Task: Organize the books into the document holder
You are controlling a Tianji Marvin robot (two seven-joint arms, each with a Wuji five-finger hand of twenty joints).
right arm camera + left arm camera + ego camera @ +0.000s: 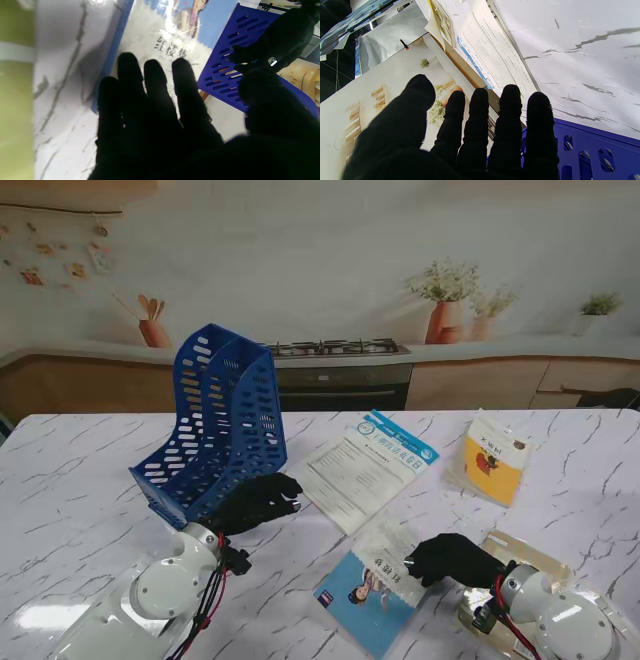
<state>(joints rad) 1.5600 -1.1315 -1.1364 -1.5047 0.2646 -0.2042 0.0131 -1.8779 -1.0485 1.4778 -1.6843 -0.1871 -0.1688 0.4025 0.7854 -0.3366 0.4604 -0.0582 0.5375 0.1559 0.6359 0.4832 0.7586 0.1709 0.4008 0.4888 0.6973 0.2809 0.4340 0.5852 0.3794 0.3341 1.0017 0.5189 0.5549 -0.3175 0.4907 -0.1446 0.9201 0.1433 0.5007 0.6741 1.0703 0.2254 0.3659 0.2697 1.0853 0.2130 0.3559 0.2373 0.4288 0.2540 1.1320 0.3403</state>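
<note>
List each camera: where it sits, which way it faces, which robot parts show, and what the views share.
Stand: above the shoulders, facing down at the table; both arms, left hand, right hand.
Left wrist: along open fingers toward white booklet.
Right wrist: along fingers toward blue book.
Shared: document holder appears in all.

Kitchen backdrop behind my white marble table (80,510).

At twelve o'clock I see a printed wall (320,240) with a stove (335,348), wooden cabinets (480,383), potted plants (445,300) toward one o'clock and a utensil jar (153,330) toward eleven; the light is even.
</note>
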